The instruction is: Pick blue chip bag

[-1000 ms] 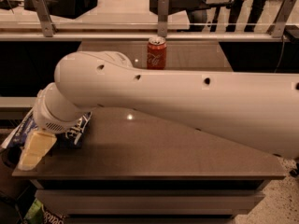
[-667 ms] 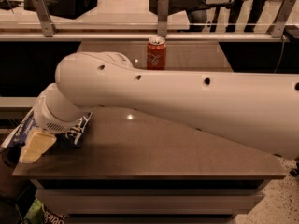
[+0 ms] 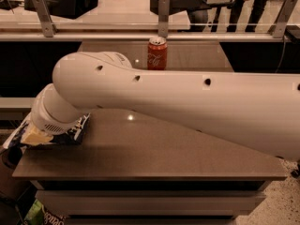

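The blue chip bag (image 3: 78,128) lies flat at the table's near left corner, dark blue with white lettering; its left end (image 3: 14,136) hangs over the table edge. My gripper (image 3: 35,137) is right on top of the bag's middle and hides most of it. The big white arm (image 3: 187,107) reaches in from the right across the table and covers the wrist.
A red soda can (image 3: 157,53) stands upright at the table's far middle. The brown table (image 3: 154,153) ends under the bag's left part. A metal rail with posts (image 3: 163,13) runs behind it. A small green bag (image 3: 40,213) lies on the floor below the left corner.
The gripper's cream tip looks shorter and sits a little higher in view, closer onto the bag. The bag has shifted and crumpled a little; the can has not moved.
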You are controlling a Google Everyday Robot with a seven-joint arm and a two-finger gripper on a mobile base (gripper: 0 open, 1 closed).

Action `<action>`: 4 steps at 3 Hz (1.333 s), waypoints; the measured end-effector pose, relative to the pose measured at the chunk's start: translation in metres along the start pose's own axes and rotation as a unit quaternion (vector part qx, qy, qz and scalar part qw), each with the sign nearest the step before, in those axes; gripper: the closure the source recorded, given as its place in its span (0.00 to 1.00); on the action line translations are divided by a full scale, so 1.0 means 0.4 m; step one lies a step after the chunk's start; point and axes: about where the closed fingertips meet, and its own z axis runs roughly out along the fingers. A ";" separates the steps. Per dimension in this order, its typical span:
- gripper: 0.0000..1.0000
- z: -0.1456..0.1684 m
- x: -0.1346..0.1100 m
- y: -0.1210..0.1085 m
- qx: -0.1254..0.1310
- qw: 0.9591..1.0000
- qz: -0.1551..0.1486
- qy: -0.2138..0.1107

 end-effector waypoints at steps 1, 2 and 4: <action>0.87 -0.002 -0.004 0.002 0.001 1.000 -0.002 0.000; 1.00 -0.005 -0.009 0.004 0.002 1.000 -0.004 0.000; 1.00 -0.028 -0.025 -0.012 0.006 1.000 -0.015 -0.024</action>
